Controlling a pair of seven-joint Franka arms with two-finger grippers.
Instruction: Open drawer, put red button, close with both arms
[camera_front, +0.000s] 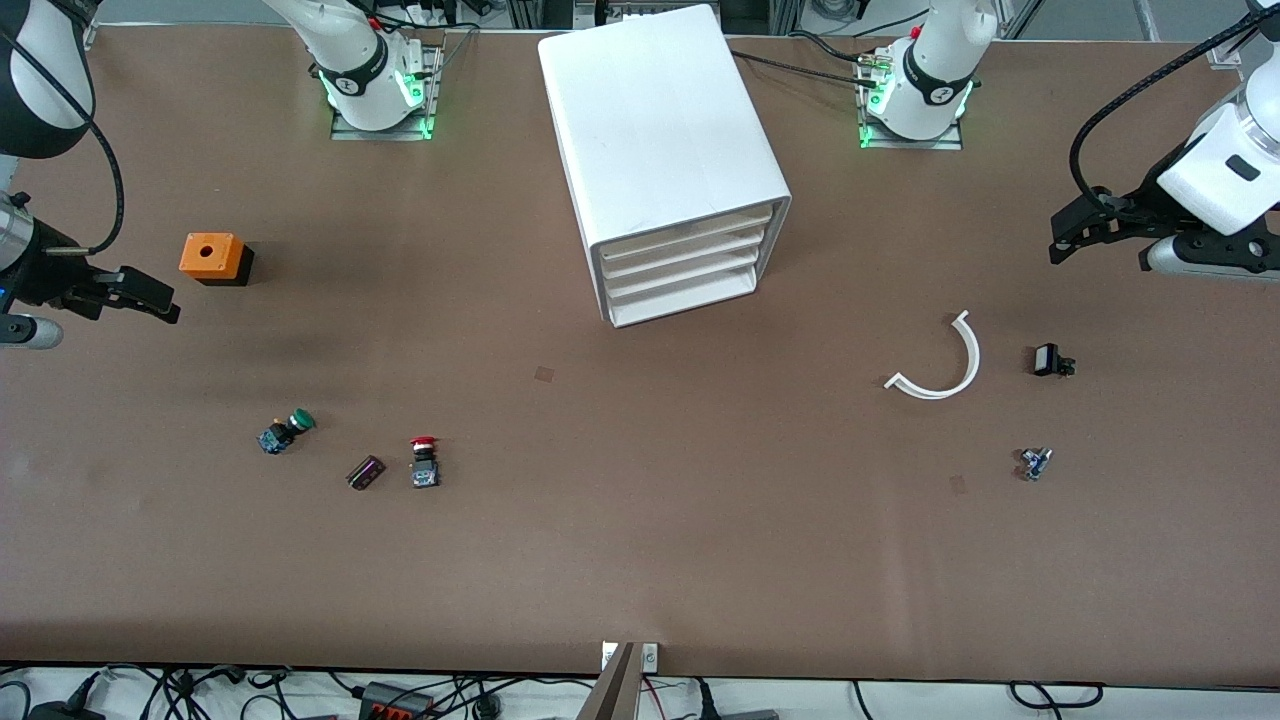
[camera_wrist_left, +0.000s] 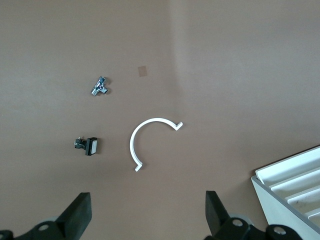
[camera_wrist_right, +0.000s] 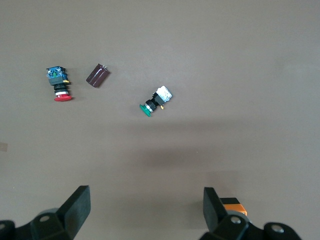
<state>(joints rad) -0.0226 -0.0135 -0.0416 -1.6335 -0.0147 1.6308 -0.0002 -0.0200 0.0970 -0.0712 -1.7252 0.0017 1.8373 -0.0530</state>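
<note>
Front view shows the white plastic drawer (camera_front: 683, 257) shut, left gripper (camera_front: 1075, 235) and right gripper (camera_front: 140, 297) both waiting with fingers apart, so pulling it open looks next.

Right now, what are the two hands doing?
Left hand: open, holding nothing, over bare table.
Right hand: open, holding nothing, over bare table.
</note>
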